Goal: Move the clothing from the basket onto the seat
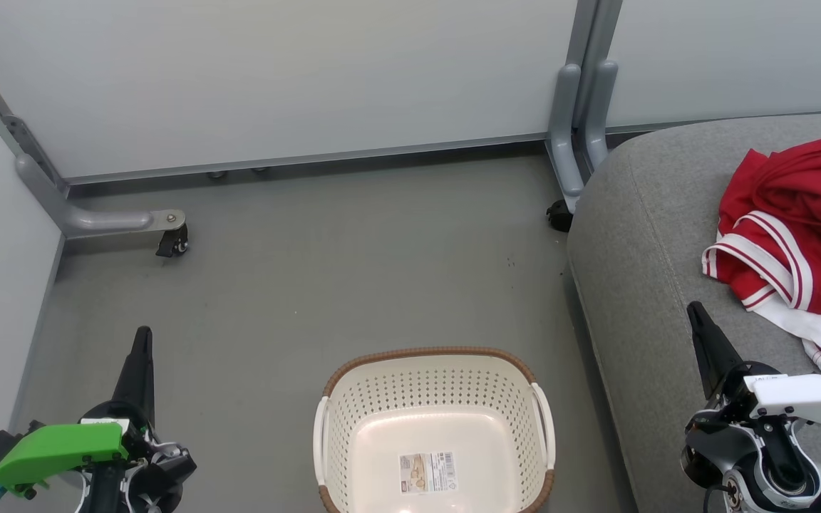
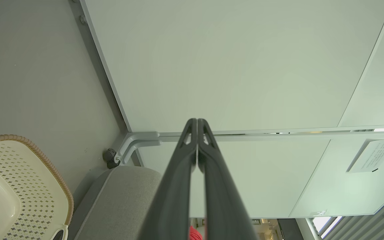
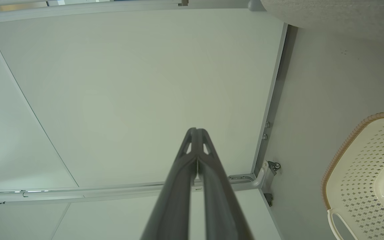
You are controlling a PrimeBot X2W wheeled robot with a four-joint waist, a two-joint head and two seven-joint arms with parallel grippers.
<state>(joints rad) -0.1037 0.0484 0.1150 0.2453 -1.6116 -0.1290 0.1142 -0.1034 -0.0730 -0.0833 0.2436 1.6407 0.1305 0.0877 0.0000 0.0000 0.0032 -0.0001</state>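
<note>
The red clothing [image 1: 806, 221], with white trim and striped bands, lies crumpled on the grey seat [image 1: 646, 256] at the right. On the floor at bottom centre stands the cream basket [image 1: 433, 388], with nothing inside but a label sticker on its base. My left gripper [image 1: 142, 335] hovers left of the basket, shut with nothing in it; its fingers [image 2: 197, 124] meet at the tips. Over the seat's front part, below the clothing and apart from it, my right gripper [image 1: 693, 308] is shut too, fingertips [image 3: 196, 131] pressed together. A sliver of red clothing [image 2: 195, 234] peeks between the left fingers.
Pale partition walls [image 1: 275, 71] close off the back and left. Their grey feet with castors [image 1: 172, 242] [image 1: 560, 214] stand on the grey floor [image 1: 353, 271]. The basket [image 2: 18, 186] [image 3: 368, 173] and the seat's edge [image 2: 122, 200] appear in the wrist views.
</note>
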